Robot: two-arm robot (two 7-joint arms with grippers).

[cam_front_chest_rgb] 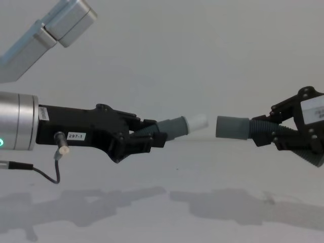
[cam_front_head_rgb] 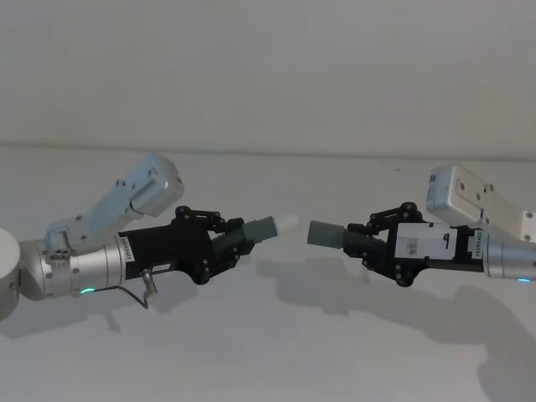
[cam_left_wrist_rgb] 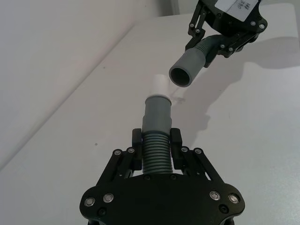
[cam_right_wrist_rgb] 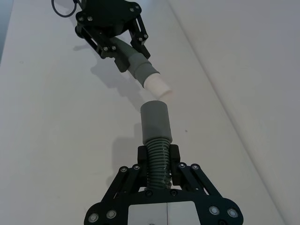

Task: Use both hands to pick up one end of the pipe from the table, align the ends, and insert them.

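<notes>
Left gripper pinching white-tipped hose piece above table, right gripper pinching open-sleeved hose piece, ends facing, small clear gap between, sleeve hollow.

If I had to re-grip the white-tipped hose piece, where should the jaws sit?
On the ribbed section just behind the grey cuff, where the left gripper clamps it now, closing across its sides. That probably suits best: the ribs resist slipping, and the cuff and white tip stay free to enter the open sleeve.
</notes>
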